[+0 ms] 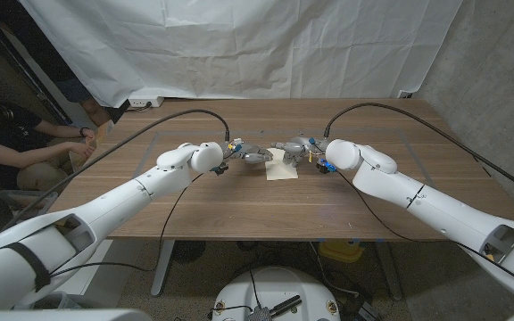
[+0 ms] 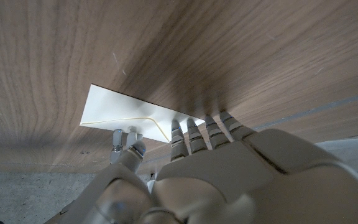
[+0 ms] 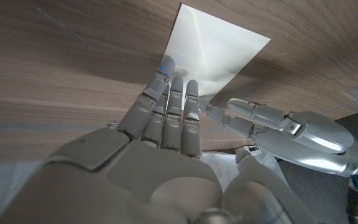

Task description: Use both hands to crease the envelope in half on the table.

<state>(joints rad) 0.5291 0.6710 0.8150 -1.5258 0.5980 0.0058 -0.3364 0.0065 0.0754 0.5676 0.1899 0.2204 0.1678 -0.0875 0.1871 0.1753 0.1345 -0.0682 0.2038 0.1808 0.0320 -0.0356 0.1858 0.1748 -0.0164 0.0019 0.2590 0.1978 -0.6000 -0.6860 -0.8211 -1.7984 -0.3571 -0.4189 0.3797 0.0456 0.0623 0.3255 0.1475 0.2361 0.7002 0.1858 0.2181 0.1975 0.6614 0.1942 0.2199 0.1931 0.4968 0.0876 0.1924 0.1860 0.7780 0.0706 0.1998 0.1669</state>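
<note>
A cream envelope (image 1: 283,168) lies on the wooden table (image 1: 239,209) near its middle. My left hand (image 1: 242,153) reaches it from the left and my right hand (image 1: 298,150) from the right, and the two almost meet over its far edge. In the left wrist view the left hand's straight fingers (image 2: 194,132) touch one edge of the envelope (image 2: 120,114), whose curved flap line shows. In the right wrist view the right hand's fingers (image 3: 174,93) lie stretched out on the envelope (image 3: 219,50), with the left hand (image 3: 284,127) close beside them. Neither hand grips anything.
A person (image 1: 7,134) sits at the table's left end, holding something tan near the edge. A black cable (image 1: 163,118) arcs over the table to each arm. A white curtain (image 1: 239,45) hangs behind, with a power strip (image 1: 141,103) at the back left.
</note>
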